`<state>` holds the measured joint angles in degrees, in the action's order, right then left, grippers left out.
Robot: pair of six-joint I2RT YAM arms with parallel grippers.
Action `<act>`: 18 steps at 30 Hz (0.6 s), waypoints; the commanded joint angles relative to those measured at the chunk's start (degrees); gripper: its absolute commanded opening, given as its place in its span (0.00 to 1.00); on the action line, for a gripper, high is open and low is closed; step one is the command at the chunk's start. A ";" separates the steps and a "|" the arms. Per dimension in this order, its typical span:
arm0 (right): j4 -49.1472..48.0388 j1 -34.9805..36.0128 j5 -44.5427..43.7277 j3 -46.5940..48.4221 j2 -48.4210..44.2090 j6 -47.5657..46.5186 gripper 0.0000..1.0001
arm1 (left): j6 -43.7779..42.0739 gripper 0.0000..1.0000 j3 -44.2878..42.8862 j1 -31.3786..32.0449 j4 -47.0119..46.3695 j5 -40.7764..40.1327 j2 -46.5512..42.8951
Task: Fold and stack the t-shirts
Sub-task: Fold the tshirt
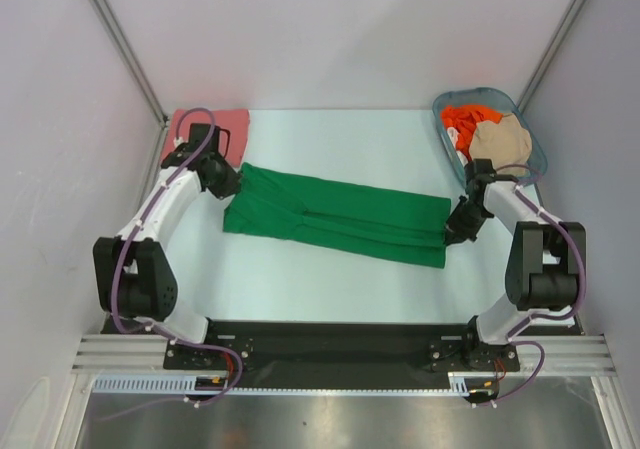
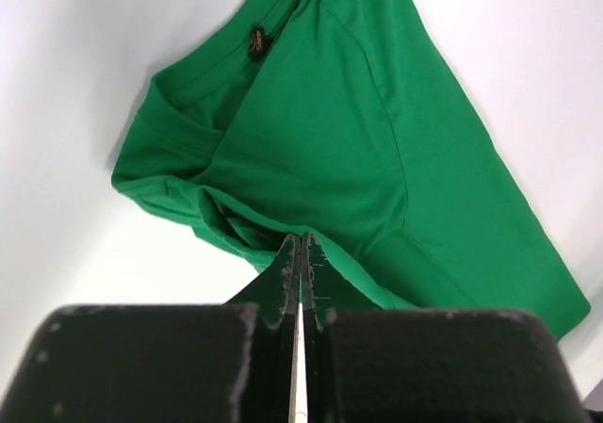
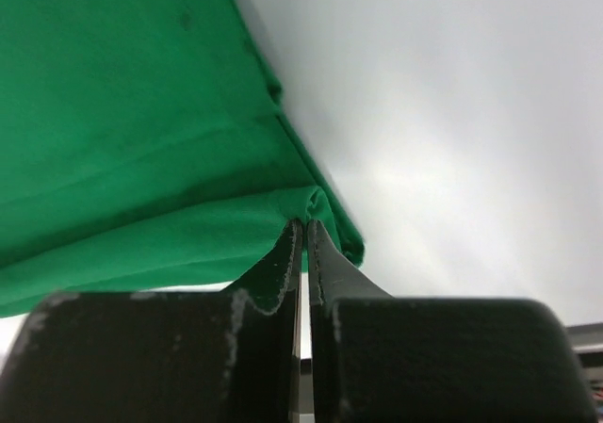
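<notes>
green shirt (image 1: 335,217) lies as a long folded strip mid-tabletop (image 1: 330,289), long axis left-right, right end slightly nearer the arms. Collar end points left. left fingers (image 2: 285,274) shut and empty above its collar end, right fingers (image 3: 285,253) pinched shut on its hem corner. pink shirt (image 1: 238,127) far-left; orange-red shirt (image 1: 463,121) and beige shirt (image 1: 503,141) in basket (image 1: 536,157).

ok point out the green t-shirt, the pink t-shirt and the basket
green t-shirt (image 1: 340,217), top view, middle of its folded body
pink t-shirt (image 1: 238,126), top view, its uncovered far corner
basket (image 1: 537,141), top view, its right-hand wall
</notes>
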<state>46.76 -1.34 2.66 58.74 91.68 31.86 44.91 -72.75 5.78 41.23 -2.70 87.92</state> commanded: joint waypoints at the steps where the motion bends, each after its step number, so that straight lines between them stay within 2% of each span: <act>1: -0.62 -0.24 1.03 4.18 2.09 -1.18 0.00 | -1.66 0.00 -3.89 0.11 -0.63 -1.17 1.37; 18: 0.08 -1.03 -0.20 7.97 6.58 -1.53 0.00 | -2.45 0.00 -5.38 -1.12 -1.86 -0.11 6.30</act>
<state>46.39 -1.72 3.44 64.55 97.36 31.20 43.55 -75.26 5.06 40.99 -2.66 94.50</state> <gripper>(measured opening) 0.029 0.005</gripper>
